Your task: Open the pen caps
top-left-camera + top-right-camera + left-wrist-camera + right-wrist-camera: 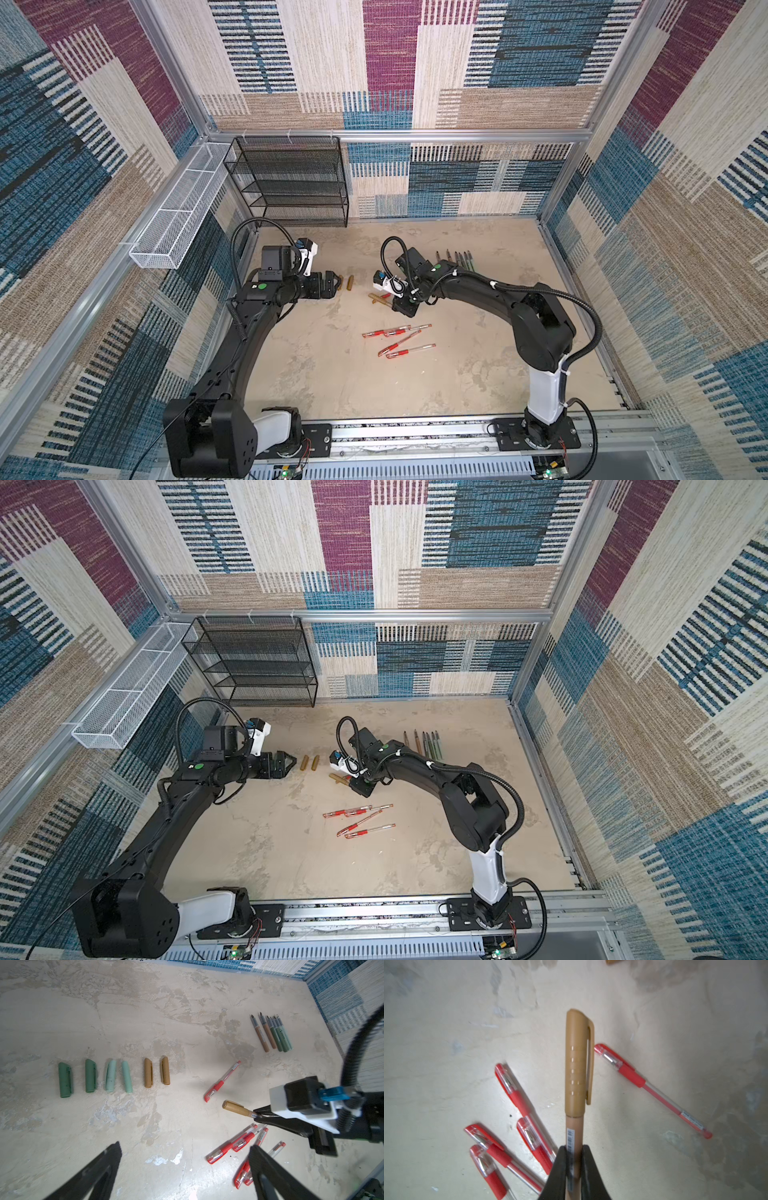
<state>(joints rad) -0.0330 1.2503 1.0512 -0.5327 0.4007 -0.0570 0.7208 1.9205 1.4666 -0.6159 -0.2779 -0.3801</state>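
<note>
My right gripper [574, 1148] is shut on the tan barrel of a gold pen, low over the table. Its gold pen cap [577, 1064] is still on and points toward my left gripper [185, 1146], which stands open and empty. In a top view the left gripper [334, 284] is just left of two loose gold caps [350, 283], apart from the right gripper [392, 303]. Several loose green caps [90, 1076] and gold caps [148, 1073] lie in a row. Several capped red pens [228, 1147] lie in a heap, and one red pen [222, 1082] lies apart.
Several uncapped pen bodies [457, 259] lie side by side behind the right arm. A black mesh shelf [291, 183] stands at the back wall. A white mesh basket [174, 220] hangs on the left wall. Patterned walls close the table on three sides.
</note>
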